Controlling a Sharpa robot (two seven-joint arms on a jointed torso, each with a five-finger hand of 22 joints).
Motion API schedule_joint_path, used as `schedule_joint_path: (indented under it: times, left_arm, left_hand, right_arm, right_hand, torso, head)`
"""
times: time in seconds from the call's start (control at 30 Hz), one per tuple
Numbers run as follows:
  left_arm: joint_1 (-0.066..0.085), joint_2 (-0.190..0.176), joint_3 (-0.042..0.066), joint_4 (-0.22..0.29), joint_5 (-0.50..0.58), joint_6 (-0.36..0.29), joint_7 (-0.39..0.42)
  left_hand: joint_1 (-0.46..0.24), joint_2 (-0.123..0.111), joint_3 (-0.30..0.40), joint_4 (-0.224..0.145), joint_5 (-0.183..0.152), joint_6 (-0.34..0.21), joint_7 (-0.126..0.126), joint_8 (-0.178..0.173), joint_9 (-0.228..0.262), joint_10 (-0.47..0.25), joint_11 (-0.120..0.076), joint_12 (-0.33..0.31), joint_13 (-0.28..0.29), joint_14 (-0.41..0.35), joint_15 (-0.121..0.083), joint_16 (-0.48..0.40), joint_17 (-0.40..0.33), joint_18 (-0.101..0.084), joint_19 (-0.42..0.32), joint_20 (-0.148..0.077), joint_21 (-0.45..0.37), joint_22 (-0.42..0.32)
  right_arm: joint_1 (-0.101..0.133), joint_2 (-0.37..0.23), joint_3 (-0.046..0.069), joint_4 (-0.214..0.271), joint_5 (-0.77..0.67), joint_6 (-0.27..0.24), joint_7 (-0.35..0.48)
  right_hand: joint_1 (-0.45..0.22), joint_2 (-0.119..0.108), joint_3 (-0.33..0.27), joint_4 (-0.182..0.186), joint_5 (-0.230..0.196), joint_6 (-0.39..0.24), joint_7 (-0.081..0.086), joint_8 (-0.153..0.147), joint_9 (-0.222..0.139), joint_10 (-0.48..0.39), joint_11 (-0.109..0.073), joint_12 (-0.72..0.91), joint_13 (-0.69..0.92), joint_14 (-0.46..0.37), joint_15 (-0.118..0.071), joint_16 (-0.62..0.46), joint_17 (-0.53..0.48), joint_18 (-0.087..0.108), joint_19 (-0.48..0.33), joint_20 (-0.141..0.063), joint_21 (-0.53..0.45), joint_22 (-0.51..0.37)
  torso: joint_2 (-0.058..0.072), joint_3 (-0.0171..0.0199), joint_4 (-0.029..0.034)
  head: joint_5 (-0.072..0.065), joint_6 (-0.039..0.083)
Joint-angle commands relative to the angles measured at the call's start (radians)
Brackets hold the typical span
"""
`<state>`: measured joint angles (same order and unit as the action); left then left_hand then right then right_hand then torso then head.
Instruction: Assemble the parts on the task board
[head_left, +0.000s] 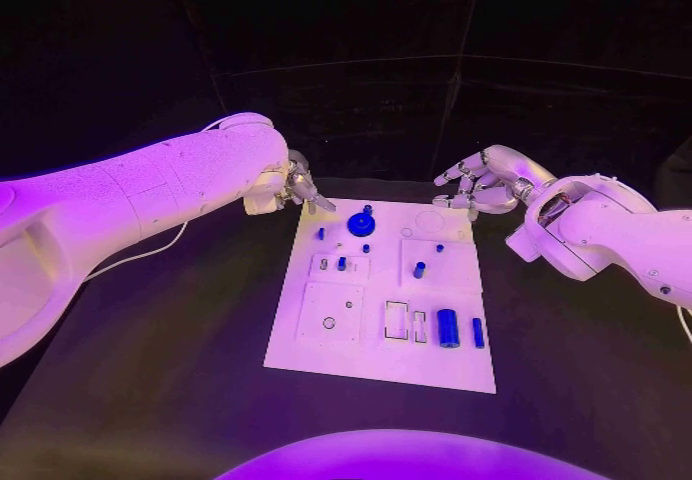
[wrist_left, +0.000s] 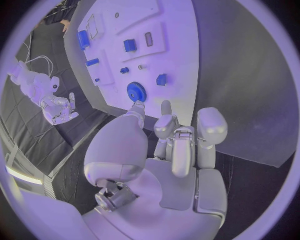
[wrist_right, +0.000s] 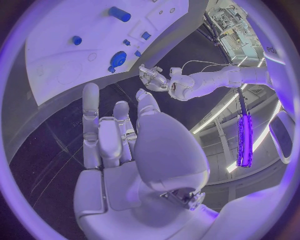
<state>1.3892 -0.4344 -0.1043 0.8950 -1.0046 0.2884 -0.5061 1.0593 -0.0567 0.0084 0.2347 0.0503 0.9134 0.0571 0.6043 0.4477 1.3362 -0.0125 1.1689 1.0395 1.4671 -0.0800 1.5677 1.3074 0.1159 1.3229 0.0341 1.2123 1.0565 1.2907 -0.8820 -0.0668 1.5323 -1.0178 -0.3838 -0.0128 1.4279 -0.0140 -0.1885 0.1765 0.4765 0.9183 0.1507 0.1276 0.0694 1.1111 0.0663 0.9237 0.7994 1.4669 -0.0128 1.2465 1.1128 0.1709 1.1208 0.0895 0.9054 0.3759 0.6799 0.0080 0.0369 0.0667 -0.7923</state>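
Note:
The white task board (head_left: 325, 345) lies in the middle of the table. A blue gear (head_left: 361, 225) sits near its far edge, with small blue pegs (head_left: 420, 269) around it and two blue cylinders (head_left: 449, 327) near the front right. My left hand (head_left: 299, 188) hovers just beyond the board's far left corner, fingers apart and holding nothing. My right hand (head_left: 480, 185) hovers beyond the far right corner, also holding nothing. In the left wrist view my left hand (wrist_left: 178, 145) reaches toward the gear (wrist_left: 136, 92). The right wrist view has my right hand (wrist_right: 119, 140) short of the board (wrist_right: 69, 55).
Black table surface surrounds the board on all sides. A white cable (head_left: 144, 252) trails under my left arm. Rectangular slots (head_left: 397, 320) and raised square plates (head_left: 332, 310) mark the board's near half.

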Motion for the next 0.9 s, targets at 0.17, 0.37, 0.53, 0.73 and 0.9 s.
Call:
schedule_joint_path:
  times: [0.17, 0.37, 0.53, 0.73, 0.9]
  left_arm:
    - [-0.020, 0.028, 0.000, -0.050, -0.023, 0.037, 0.003]
    - [-0.038, 0.047, -0.001, -0.083, -0.024, 0.044, 0.009]
    - [-0.044, 0.051, -0.001, -0.091, -0.025, 0.052, 0.011]
    - [-0.046, 0.052, -0.001, -0.085, -0.025, 0.057, 0.016]
    - [-0.047, 0.052, -0.001, -0.077, -0.025, 0.065, 0.018]
  left_hand:
    - [0.000, 0.012, -0.013, 0.000, -0.003, 0.010, -0.002, 0.000, -0.002, 0.001, -0.004, 0.006, 0.002, 0.104, 0.005, 0.003, 0.263, -0.006, 0.005, 0.002, 0.005, 0.002]
    - [0.004, 0.011, -0.023, 0.002, -0.003, 0.013, -0.002, 0.000, -0.004, 0.000, -0.005, 0.004, -0.001, 0.104, 0.004, 0.003, 0.263, -0.005, 0.004, 0.001, 0.003, -0.001]
    - [0.011, 0.013, -0.027, 0.001, -0.003, 0.013, -0.003, 0.000, -0.006, -0.001, -0.005, 0.004, -0.002, 0.104, 0.003, 0.003, 0.263, -0.005, 0.004, 0.001, 0.003, 0.000]
    - [0.024, 0.019, -0.032, -0.002, -0.003, 0.015, -0.003, -0.001, -0.009, -0.001, -0.006, 0.004, -0.002, 0.104, 0.003, 0.003, 0.263, -0.006, 0.004, 0.001, 0.003, 0.001]
    - [0.029, 0.022, -0.035, -0.003, -0.003, 0.016, -0.003, -0.001, -0.010, -0.001, -0.006, 0.005, -0.001, 0.104, 0.003, 0.003, 0.263, -0.006, 0.004, 0.000, 0.003, 0.002]
  right_arm:
    - [0.002, 0.005, 0.001, -0.002, -0.001, -0.001, 0.009]
    - [0.002, 0.006, 0.001, -0.002, -0.001, -0.002, 0.011]
    - [0.002, 0.006, 0.001, -0.003, -0.001, -0.002, 0.011]
    - [0.002, 0.007, 0.001, -0.005, -0.001, -0.002, 0.012]
    - [0.002, 0.008, 0.001, -0.006, -0.001, -0.002, 0.012]
  right_hand:
    - [0.000, -0.004, 0.000, 0.008, 0.002, -0.008, 0.001, 0.004, 0.001, -0.002, -0.005, -0.003, -0.001, 0.011, -0.005, -0.003, 0.000, 0.014, 0.006, -0.002, -0.004, -0.002]
    - [0.000, -0.004, 0.000, 0.008, 0.002, -0.008, 0.001, 0.004, 0.001, -0.002, -0.005, -0.003, -0.001, 0.011, -0.005, -0.003, 0.000, 0.014, 0.006, -0.002, -0.004, -0.002]
    - [0.002, -0.002, 0.001, 0.009, 0.003, -0.008, 0.001, 0.004, 0.000, -0.001, -0.005, -0.003, -0.002, 0.012, -0.005, -0.003, 0.001, 0.014, 0.006, -0.002, -0.004, -0.002]
    - [0.002, -0.002, 0.001, 0.009, 0.003, -0.008, 0.001, 0.004, 0.000, -0.001, -0.005, -0.003, -0.002, 0.012, -0.005, -0.003, 0.001, 0.014, 0.006, -0.002, -0.004, -0.002]
    - [0.002, -0.002, 0.001, 0.009, 0.002, -0.008, 0.001, 0.005, 0.001, -0.001, -0.005, -0.002, -0.001, 0.012, -0.006, -0.003, 0.001, 0.014, 0.007, -0.002, -0.005, -0.002]
  torso:
    - [0.000, -0.0002, -0.0037]
    - [-0.001, 0.0009, -0.0046]
    - [-0.002, 0.0009, -0.0032]
    - [-0.003, 0.0007, -0.0041]
    - [-0.003, 0.0010, -0.0049]
  head:
    - [0.002, -0.004]
    - [0.000, -0.004]
    - [-0.001, -0.005]
    - [0.000, -0.006]
    - [0.002, -0.007]
